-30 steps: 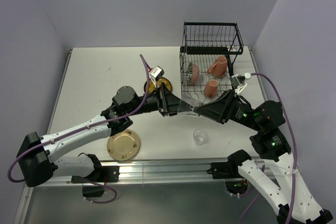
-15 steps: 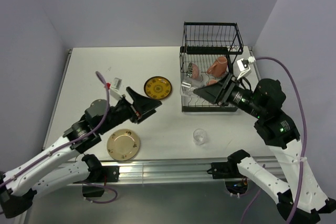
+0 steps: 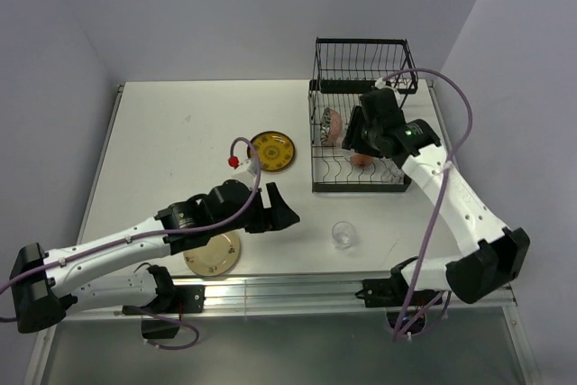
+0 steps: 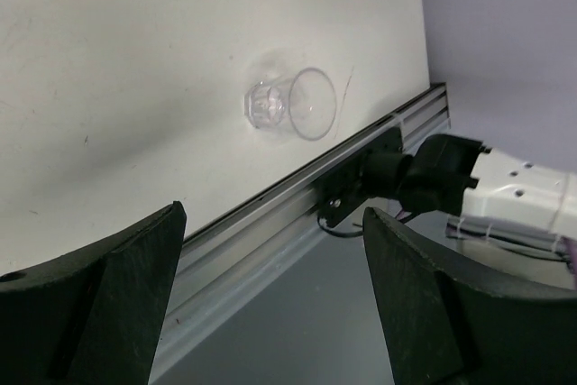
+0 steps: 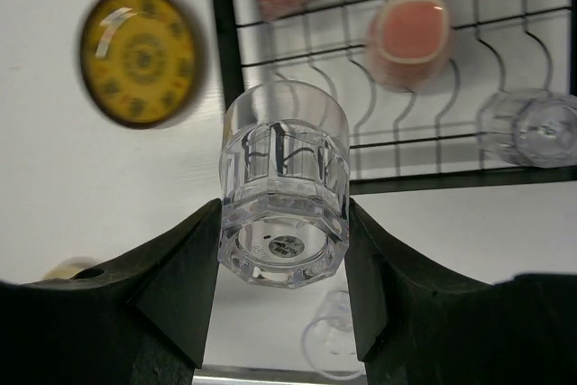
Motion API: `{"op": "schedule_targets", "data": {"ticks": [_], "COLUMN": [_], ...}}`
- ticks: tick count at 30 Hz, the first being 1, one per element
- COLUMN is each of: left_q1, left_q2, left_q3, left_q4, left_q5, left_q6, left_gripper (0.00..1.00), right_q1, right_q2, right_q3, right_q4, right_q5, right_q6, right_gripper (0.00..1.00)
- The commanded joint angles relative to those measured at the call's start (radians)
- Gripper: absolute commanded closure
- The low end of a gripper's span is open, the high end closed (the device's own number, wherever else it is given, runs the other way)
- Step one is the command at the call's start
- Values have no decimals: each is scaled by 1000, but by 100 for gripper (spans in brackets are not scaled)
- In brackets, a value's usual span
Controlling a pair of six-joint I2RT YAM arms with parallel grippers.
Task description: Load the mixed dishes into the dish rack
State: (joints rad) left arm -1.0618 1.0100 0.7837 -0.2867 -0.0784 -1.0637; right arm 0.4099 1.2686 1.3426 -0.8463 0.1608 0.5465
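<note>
My right gripper (image 3: 358, 137) hangs over the slotted base of the black wire dish rack (image 3: 317, 146). It is shut on a clear glass (image 5: 284, 182), pinched between both fingers (image 5: 180, 286). In the rack sit the dark patterned bowl (image 3: 330, 123), an orange-and-white mug (image 5: 410, 29) and a second clear glass (image 5: 532, 128). A third clear glass (image 3: 343, 234) stands on the table and also shows in the left wrist view (image 4: 290, 105). My left gripper (image 3: 281, 214) is open and empty, left of that glass. The yellow patterned plate (image 3: 271, 151) and tan plate (image 3: 212, 254) lie on the table.
The rack's taller basket section (image 3: 363, 65) stands at the back right by the wall. The metal rail (image 3: 270, 290) runs along the table's near edge. My left forearm covers part of the tan plate.
The grippers have parted after meeting at the glass. My right gripper carried it down and back over the rack. My left gripper pulled back, then swung towards the loose glass.
</note>
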Motion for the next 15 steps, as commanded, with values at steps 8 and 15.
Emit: {"op": "schedule_targets", "data": {"ticks": [8, 15], "left_q1": [-46, -46], "left_q2": [-11, 12], "left_q3": [-34, 17], "left_q4": [58, 11], "left_q5": [-47, -80], "left_q6": [74, 123], "left_gripper": [15, 15], "right_q1": [-115, -132], "right_q2": [133, 175], "right_q3": [42, 58], "right_q4": [-36, -86], "right_q5": [98, 83], "right_q6": [-88, -115], "right_gripper": [100, 100]}}
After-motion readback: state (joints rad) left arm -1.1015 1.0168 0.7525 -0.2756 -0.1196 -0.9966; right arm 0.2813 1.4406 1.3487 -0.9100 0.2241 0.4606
